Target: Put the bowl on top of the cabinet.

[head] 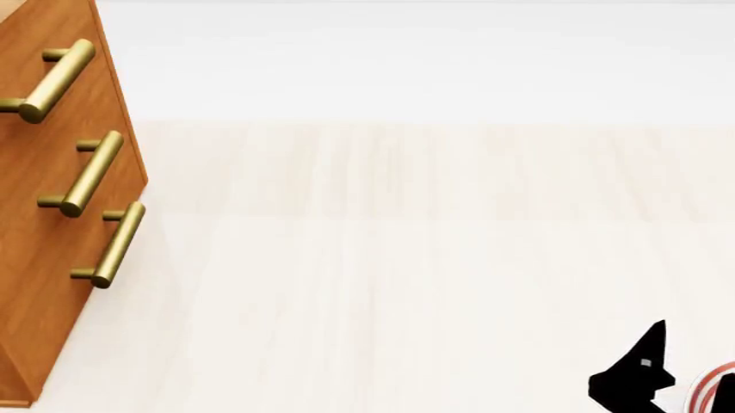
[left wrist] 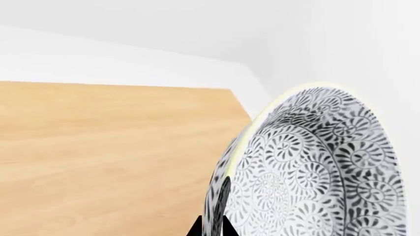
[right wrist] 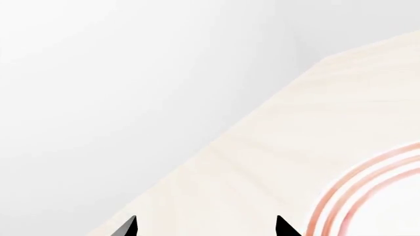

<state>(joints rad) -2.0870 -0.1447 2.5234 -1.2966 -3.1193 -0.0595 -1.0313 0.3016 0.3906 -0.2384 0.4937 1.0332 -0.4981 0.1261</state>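
Note:
In the left wrist view the bowl (left wrist: 315,172), white with a dense grey-black floral pattern and a pale rim, is held on edge above the cabinet's flat wooden top (left wrist: 111,157). My left gripper (left wrist: 211,227) is shut on the bowl's rim, one black fingertip on each side of the wall. The head view shows the cabinet (head: 46,258) at the far left, orange-brown with three brass bar handles (head: 98,172); its top, the bowl and the left gripper are out of that view. My right gripper (right wrist: 204,227) is open with nothing between its fingertips, low over the table (right wrist: 262,147).
A flat white plate with red rings (right wrist: 374,196) lies on the pale wooden table right beside the right gripper, whose black finger (head: 632,374) shows at the head view's lower right corner with the plate's edge (head: 707,391). White walls stand behind.

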